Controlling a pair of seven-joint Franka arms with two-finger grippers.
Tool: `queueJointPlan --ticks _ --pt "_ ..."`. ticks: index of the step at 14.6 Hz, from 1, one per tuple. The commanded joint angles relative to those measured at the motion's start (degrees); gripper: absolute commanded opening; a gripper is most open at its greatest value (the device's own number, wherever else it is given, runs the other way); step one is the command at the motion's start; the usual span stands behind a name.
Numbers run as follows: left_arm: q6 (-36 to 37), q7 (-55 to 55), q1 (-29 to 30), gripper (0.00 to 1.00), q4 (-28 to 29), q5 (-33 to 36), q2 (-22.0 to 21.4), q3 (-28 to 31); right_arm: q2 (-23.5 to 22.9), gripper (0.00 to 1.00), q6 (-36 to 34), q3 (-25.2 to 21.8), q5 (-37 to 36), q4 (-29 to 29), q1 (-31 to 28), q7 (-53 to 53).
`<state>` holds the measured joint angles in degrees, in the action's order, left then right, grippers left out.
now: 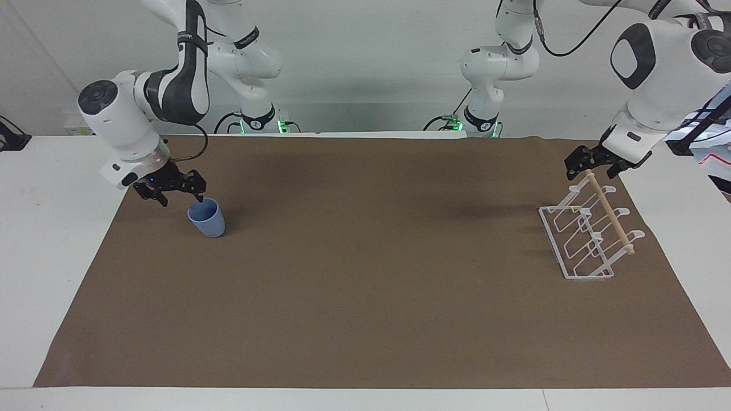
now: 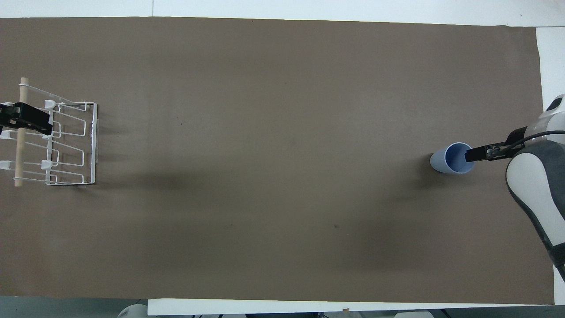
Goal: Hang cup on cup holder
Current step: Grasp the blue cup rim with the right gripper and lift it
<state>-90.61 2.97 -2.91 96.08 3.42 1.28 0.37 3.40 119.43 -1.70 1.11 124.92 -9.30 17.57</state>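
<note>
Two arms are seen over a brown mat (image 1: 365, 297) spread on the white table (image 1: 34, 240). The cup (image 1: 207, 217) is found upright, mouth up, on the mat toward the right arm's end, at about 9 o'clock in the facing view and 3 o'clock in the overhead one (image 2: 453, 158). The right gripper (image 1: 178, 193) is parked right at the cup's rim, at roughly the cup's 10 o'clock in the facing view; its fingers are spread, with one fingertip (image 2: 470, 154) seen over the cup's mouth from overhead. Whether the rim is actually touched can't be told.

The holder (image 1: 588, 231) is set on the mat at the left arm's end, at about 3 o'clock in the facing view, with nothing hung on its prongs. The left gripper (image 1: 588, 164) is held above the dowel (image 1: 611, 214), at the holder's 12 o'clock. Whether its fingers are spread or closed can't be told.
</note>
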Motion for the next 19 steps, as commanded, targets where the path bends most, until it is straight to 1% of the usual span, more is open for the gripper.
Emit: queueJointPlan --ticks 1,2,4,5,6,8,9,10,13,15,16,17,18,19 --pt "-0.3 -1.0 -0.8 1.00 2.3 1.4 -2.0 0.3 0.6 0.91 5.0 0.4 1.1 4.1 -0.6 1.5" --pt "0.0 -1.2 -0.8 1.00 2.2 1.4 -2.0 0.3 -0.7 0.91 6.3 0.4 1.1 4.4 -0.5 1.7" --pt "-0.1 -2.6 -0.9 1.00 2.2 1.4 -2.0 0.2 -2.9 0.84 9.1 0.5 1.1 4.5 -0.2 1.6" --pt "-0.1 -2.6 -0.9 1.00 2.3 1.4 -2.0 0.2 -4.4 0.75 10.7 0.4 1.0 4.5 0.5 2.0" --pt "-0.2 -2.6 -0.9 1.00 2.4 1.4 -2.1 0.2 -5.2 0.62 11.3 0.4 1.0 4.5 0.4 4.1" --pt "-0.3 -2.6 -0.8 1.00 2.5 1.4 -2.1 0.2 -5.1 0.27 9.9 0.4 1.0 4.2 0.4 6.9" --pt "-0.3 -2.6 -0.8 1.00 2.5 1.4 -2.1 0.2 -5.1 0.12 9.2 0.4 1.0 4.2 0.5 7.0" --pt "-0.4 -2.7 -0.8 1.00 2.5 1.4 -2.1 0.2 -5.1 0.00 8.3 0.5 1.0 3.8 0.6 7.1" --pt "-0.5 -2.9 -0.6 1.00 2.3 1.4 -2.1 0.2 -5.8 0.00 2.4 0.6 0.9 -0.5 1.0 7.9" --pt "-0.4 -2.9 -0.5 1.00 2.2 1.3 -2.1 0.2 -6.6 0.00 -4.3 0.7 1.7 -5.8 2.8 11.7" --pt "-0.3 -3.2 -0.3 1.00 2.2 1.3 -2.0 0.2 -7.3 0.00 -7.4 0.7 5.6 -9.2 5.1 11.7" --pt "-0.2 -3.9 -0.3 1.00 2.3 1.3 -2.1 0.2 -8.3 0.00 -10.2 0.6 13.3 -12.4 7.2 11.5" --pt "-0.3 -5.6 -0.3 1.00 2.2 1.2 -2.0 0.2 -8.5 0.00 -10.1 0.7 20.5 -12.7 8.4 11.3" --pt "-0.4 -8.7 -0.3 1.00 2.1 0.5 -2.0 0.2 -8.5 0.00 -8.9 0.7 28.0 -12.6 11.3 10.3"
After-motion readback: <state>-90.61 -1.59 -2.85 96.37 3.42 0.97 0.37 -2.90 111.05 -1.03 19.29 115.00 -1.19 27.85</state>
